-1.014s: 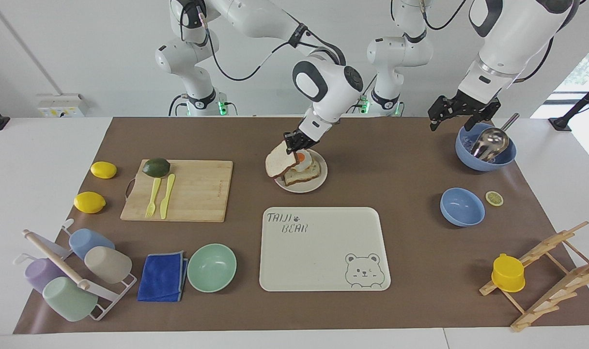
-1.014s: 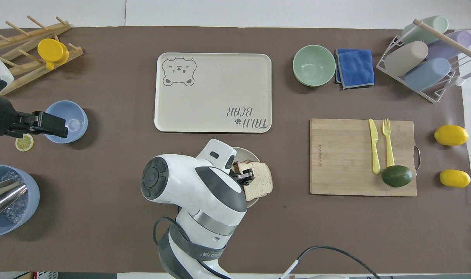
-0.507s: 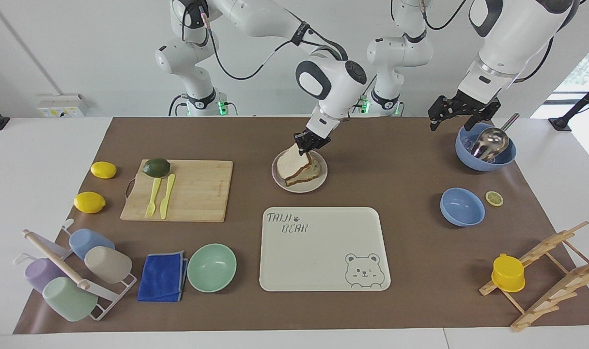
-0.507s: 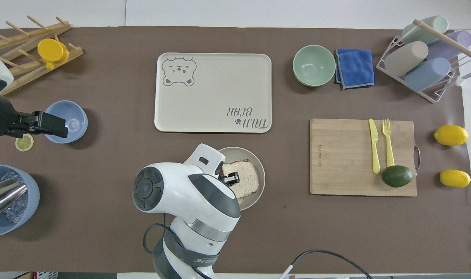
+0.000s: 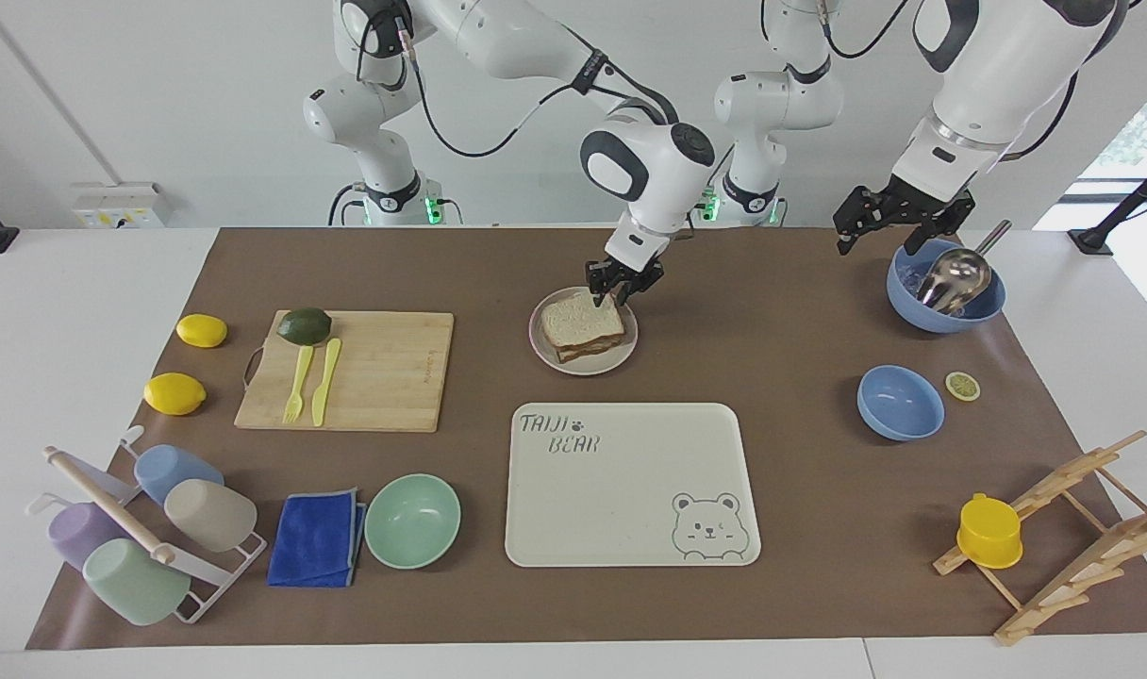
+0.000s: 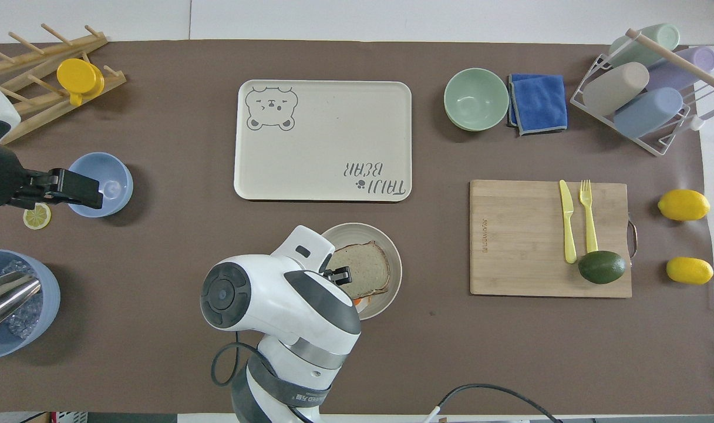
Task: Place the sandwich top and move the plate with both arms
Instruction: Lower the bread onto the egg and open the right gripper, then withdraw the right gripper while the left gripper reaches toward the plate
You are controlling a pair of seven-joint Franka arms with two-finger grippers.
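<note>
The sandwich top (image 5: 581, 322), a white bread slice with brown crust, lies flat on the lower slice on the small round plate (image 5: 545, 354). It also shows in the overhead view (image 6: 366, 267) on the plate (image 6: 395, 258), with a bit of egg showing at the edge nearer to the robots. My right gripper (image 5: 621, 290) is open just above the slice's edge nearer to the robots; in the overhead view (image 6: 336, 275) its arm hides part of the plate. My left gripper (image 5: 899, 231) waits open in the air by the blue bowls (image 6: 75, 189).
The cream bear tray (image 5: 630, 490) lies just farther from the robots than the plate. A cutting board (image 5: 375, 368) with fork, knife and avocado is toward the right arm's end. A blue bowl with a ladle (image 5: 946, 292) and a small blue bowl (image 5: 900, 403) sit toward the left arm's end.
The right gripper carried the tilted bread slice over the plate, laid it flat on the egg slice and let go. The left arm has not moved.
</note>
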